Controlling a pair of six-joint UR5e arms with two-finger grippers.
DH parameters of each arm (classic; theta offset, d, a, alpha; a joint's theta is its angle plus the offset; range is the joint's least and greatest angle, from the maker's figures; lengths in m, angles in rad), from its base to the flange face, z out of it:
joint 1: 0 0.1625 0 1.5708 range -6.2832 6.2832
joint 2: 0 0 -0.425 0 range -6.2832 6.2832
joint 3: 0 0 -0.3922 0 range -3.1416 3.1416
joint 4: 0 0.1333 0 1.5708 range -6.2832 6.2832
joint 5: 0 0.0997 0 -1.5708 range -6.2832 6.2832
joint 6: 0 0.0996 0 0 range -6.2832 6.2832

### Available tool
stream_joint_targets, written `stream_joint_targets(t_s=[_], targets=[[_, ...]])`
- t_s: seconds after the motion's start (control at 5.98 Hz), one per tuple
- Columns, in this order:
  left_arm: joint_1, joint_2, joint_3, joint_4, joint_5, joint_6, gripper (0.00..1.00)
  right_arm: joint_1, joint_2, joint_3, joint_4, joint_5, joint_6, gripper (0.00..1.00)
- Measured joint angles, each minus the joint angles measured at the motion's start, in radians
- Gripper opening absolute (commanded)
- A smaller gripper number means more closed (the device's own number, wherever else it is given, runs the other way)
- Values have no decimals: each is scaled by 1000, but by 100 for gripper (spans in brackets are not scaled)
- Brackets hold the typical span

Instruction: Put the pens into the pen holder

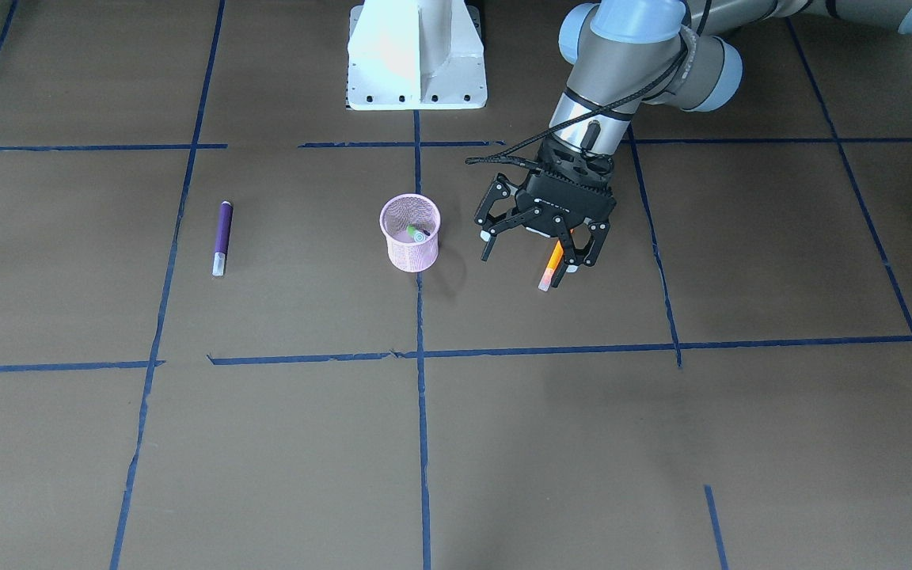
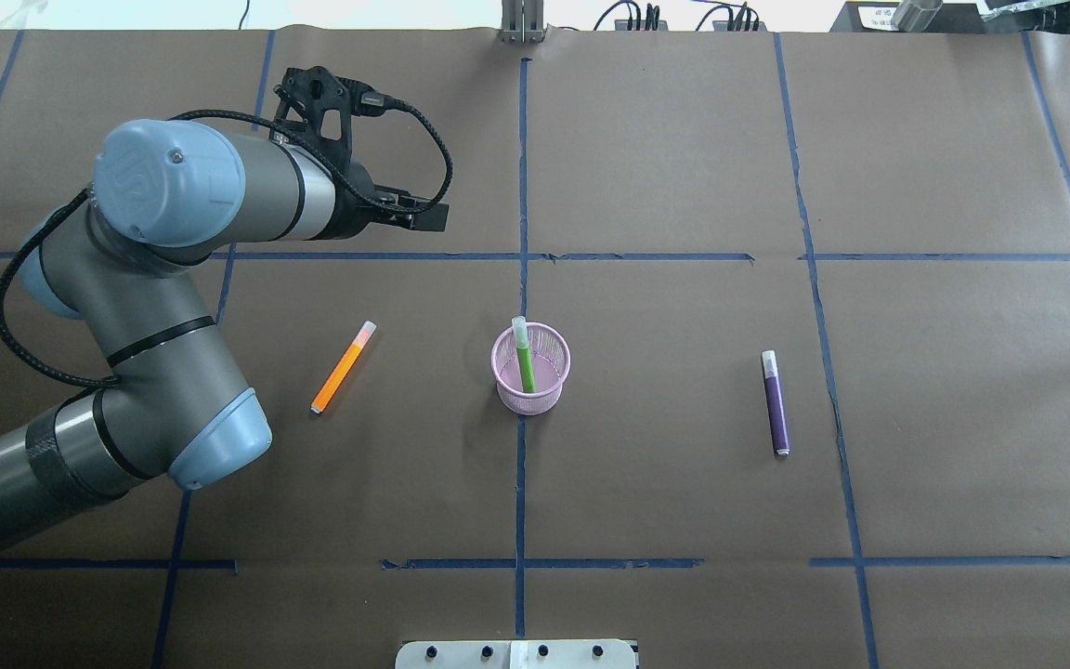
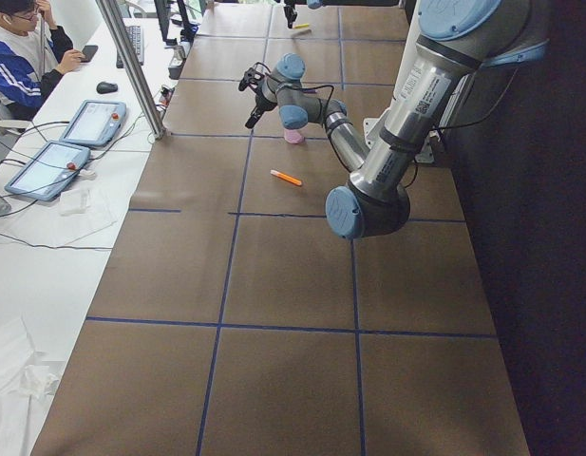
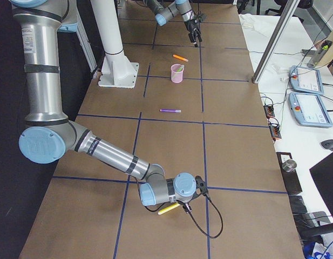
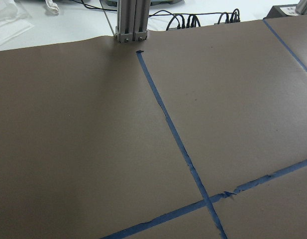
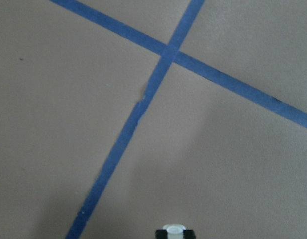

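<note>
The pen holder [image 1: 410, 234] is a pink mesh cup near the table's middle, and a green pen [image 2: 524, 356] stands in it. On the paper to the cup's left in the overhead view lies an orange pen [image 2: 343, 366], free of any grip. A purple pen [image 2: 775, 402] lies on the other side of the cup. My left gripper [image 1: 533, 255] hangs open above the table, over and slightly beyond the orange pen [image 1: 551, 268], with nothing between its fingers. My right gripper [image 4: 183, 200] sits low at the table's far right end; it is nearly shut.
Blue tape lines [image 2: 522, 279] cross the brown paper. The robot's white base [image 1: 416, 59] stands behind the cup. A yellow stick [image 4: 167, 209] is held in the right gripper. A person [image 3: 22, 57] sits at a side desk with tablets [image 3: 53, 166].
</note>
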Motion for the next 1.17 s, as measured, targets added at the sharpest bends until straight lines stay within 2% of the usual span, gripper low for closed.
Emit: stream_joint_targets(t_s=[0.5, 0.84, 1.17], targets=[[0, 1, 3, 5, -1, 1, 100, 66, 30, 61, 4, 89, 82, 0], [8, 22, 6, 16, -4, 5, 100, 84, 36, 185, 8, 107, 248, 0], [12, 50, 17, 19, -38, 7, 100, 89, 38, 368, 10, 106, 460, 0]])
